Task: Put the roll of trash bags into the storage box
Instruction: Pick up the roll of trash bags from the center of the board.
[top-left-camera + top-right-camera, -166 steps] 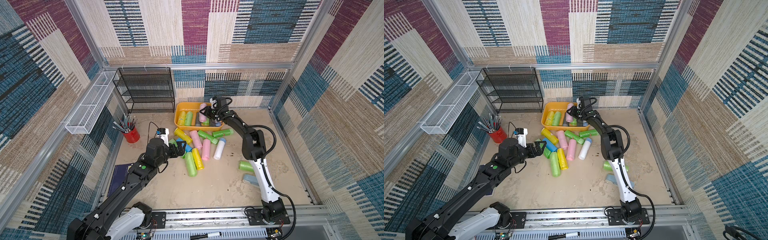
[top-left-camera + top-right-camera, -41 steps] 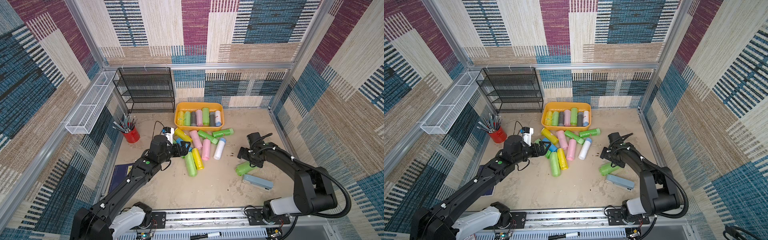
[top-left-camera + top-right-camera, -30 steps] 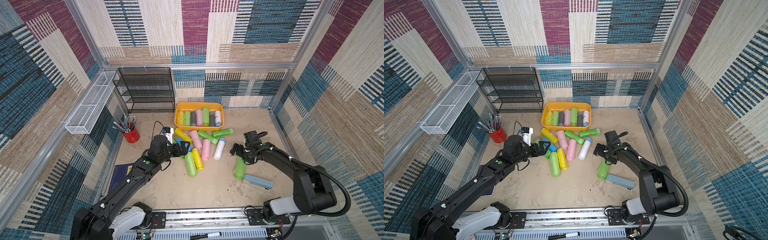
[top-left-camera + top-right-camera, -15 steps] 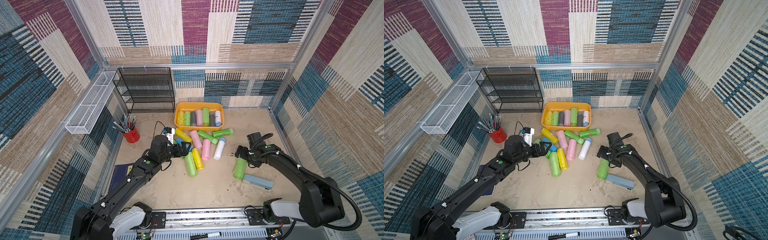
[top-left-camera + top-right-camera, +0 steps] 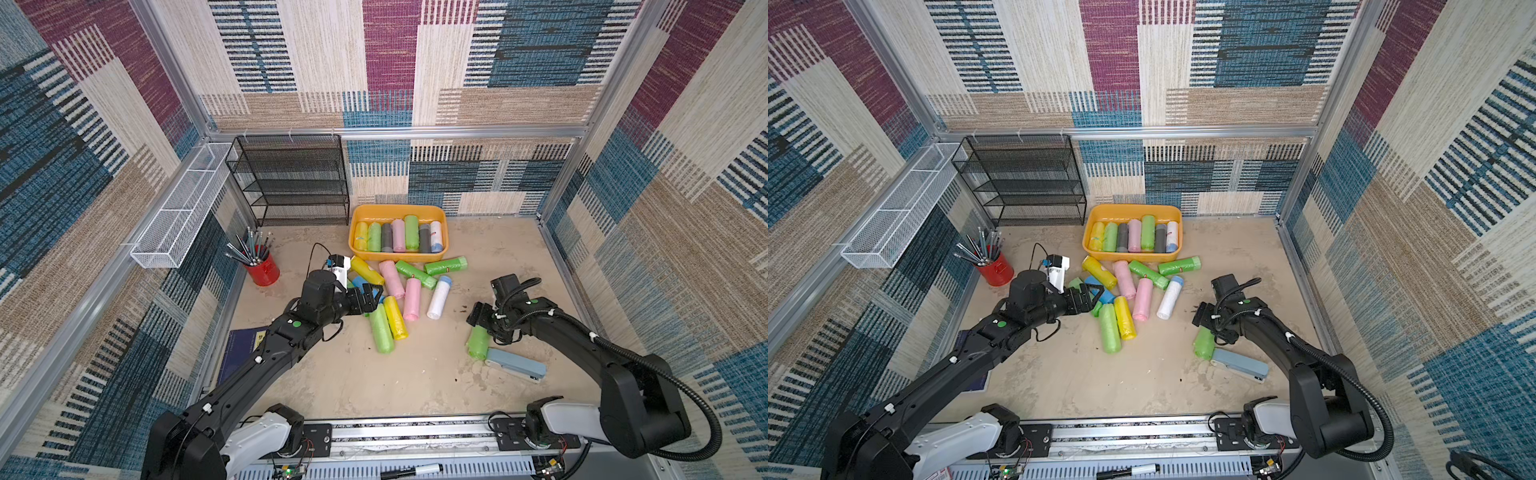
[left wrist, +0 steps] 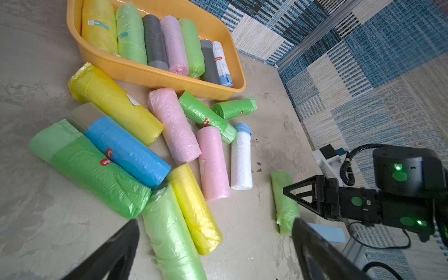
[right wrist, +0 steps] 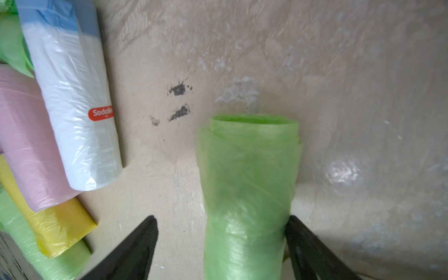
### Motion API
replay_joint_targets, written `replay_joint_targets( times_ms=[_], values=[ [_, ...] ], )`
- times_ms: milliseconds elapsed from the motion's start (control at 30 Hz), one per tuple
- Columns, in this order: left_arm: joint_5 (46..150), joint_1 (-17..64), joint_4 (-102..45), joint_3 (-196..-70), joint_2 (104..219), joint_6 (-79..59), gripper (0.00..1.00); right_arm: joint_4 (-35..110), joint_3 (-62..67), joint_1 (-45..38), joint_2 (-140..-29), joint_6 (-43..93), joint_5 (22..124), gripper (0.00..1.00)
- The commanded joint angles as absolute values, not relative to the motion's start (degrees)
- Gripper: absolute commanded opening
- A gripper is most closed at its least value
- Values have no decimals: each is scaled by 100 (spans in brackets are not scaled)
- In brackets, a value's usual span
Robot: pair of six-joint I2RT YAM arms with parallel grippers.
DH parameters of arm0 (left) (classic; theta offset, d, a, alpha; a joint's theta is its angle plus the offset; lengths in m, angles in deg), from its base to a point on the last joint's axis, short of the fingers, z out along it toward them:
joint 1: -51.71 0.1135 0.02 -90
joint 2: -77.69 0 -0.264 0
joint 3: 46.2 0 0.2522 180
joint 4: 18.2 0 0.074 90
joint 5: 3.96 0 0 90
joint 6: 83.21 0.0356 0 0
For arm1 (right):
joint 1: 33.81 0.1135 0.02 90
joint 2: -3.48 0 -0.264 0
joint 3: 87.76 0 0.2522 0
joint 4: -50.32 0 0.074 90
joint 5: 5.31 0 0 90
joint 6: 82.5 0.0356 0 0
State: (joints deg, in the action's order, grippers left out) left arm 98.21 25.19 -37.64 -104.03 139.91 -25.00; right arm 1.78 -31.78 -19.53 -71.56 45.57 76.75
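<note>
Green plastic film, tightly wound: the roll of trash bags (image 7: 247, 194) lies flat on the table (image 5: 415, 382) at the right. It is well apart from the storage box (image 5: 395, 256) at the far centre.

The right gripper (image 7: 221, 219) straddles the roll with jaws parted. One finger (image 7: 305, 242) touches the film and the other stands clear, so nothing is held. The left gripper (image 5: 371, 297) hangs spread wide and empty over the near left of the loose rolls (image 5: 411, 299).

Recommendation: centre the jaws before closing so that both fingers meet the film together, since a one-sided push would likely roll it. Squeeze moderately, as the film looks slippery.

Clearances: a blue-grey stapler (image 5: 515, 364) lies just beside the roll's near end, perhaps touching, so lift straight up. Bare table is open to the right and far side. The box holds seven rolls across its width, so this one will probably have to rest on top, clear of the rim.
</note>
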Motion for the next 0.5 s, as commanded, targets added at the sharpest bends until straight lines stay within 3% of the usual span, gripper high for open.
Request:
replay_joint_targets(
  times_ms=[0, 367, 467],
  values=[
    [9793, 2517, -3614, -10427, 13980, -2496, 98, 491, -3189, -1936, -7224, 4546, 7626, 79],
    [9765, 2523, -3626, -10417, 13983, -2506, 98, 565, -3040, -1905, -7802, 4200, 7702, 78],
    [9739, 2518, -3641, -10417, 13974, -2499, 98, 640, -3032, -1881, -7867, 4176, 7704, 72]
  ],
)
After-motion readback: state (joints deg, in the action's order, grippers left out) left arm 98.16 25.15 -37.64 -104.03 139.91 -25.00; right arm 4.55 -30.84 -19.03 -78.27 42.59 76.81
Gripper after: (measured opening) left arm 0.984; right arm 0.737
